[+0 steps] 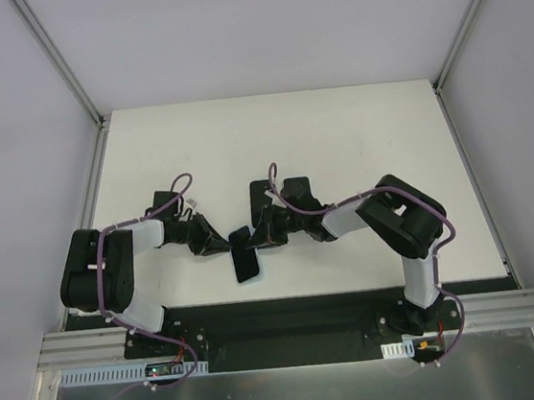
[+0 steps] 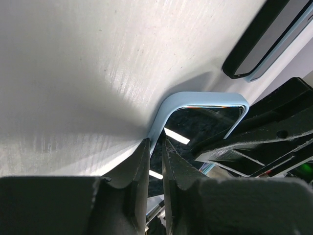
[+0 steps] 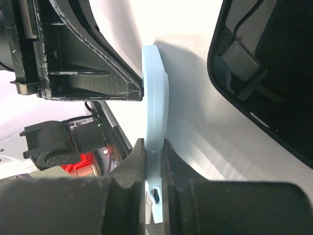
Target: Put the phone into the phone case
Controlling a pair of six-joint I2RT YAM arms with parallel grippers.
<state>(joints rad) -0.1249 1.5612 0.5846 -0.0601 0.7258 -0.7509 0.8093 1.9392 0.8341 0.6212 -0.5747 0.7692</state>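
Fingers of the right gripper (image 3: 153, 144) stand narrow, pinched on the rim of the light blue phone case (image 3: 155, 88), which runs edge-on toward 12 o'clock from them. The left gripper (image 2: 156, 144) is likewise nearly closed, its fingers clamped on the case's side rim. From there the rounded corner curves off toward 1 o'clock, framing a glossy dark face with bright streaks on it. Seen from above, the two grippers meet the far end of the case from 9 and 3 o'clock. The case sits at about 7 o'clock from the middle of the white table (image 1: 356, 132). A dark, glossy phone (image 3: 264, 73) lies flat on the table apart from the case, at 2 o'clock of the right fingers.
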